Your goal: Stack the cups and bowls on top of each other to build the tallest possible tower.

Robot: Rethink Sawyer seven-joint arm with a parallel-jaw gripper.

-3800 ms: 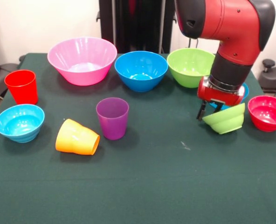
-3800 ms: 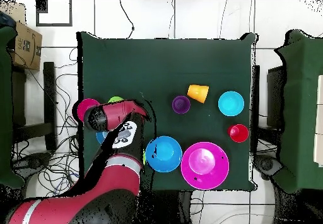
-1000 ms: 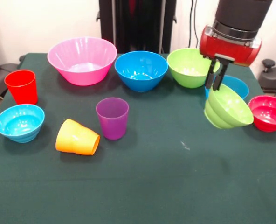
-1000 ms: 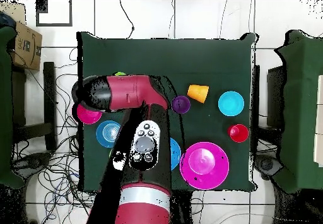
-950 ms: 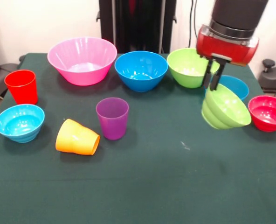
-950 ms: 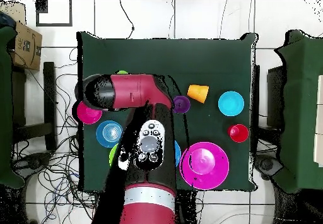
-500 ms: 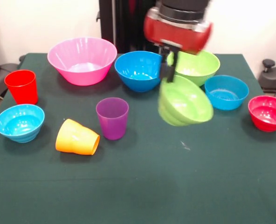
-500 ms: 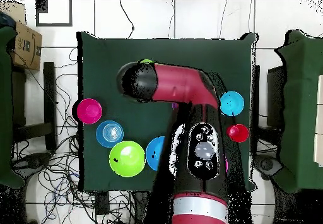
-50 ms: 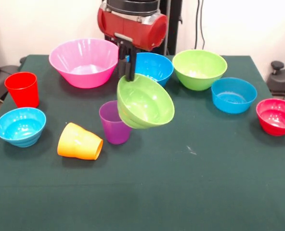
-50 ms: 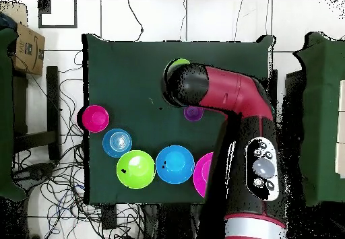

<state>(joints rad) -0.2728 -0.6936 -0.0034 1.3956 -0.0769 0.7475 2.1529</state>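
Note:
My gripper [image 9: 130, 77] is shut on the rim of the small lime green bowl [image 9: 145, 103], which hangs tilted in the air, mouth toward the camera. It hangs just in front of the upright purple cup [image 9: 112, 130]. The orange cup [image 9: 79, 142] lies on its side to the left. The red cup [image 9: 22, 89] stands at the far left, with the light blue bowl [image 9: 19, 126] below it. In the overhead view the arm [image 10: 222, 91] hides the gripper, and only an edge of the held bowl [image 10: 178, 64] and the purple cup [image 10: 193, 113] show.
Along the back stand the big pink bowl [image 9: 84, 60], the mid-sized blue bowl [image 9: 152, 65] and the mid-sized lime green bowl [image 9: 199, 67]. At the right are the small blue bowl [image 9: 234, 94] and the red bowl [image 9: 276, 115]. A cardboard box [image 10: 25, 48] sits off the table.
The gripper lifted the small lime green bowl from beside the red bowl and carried it leftward across the table. It now hangs in front of the purple cup.

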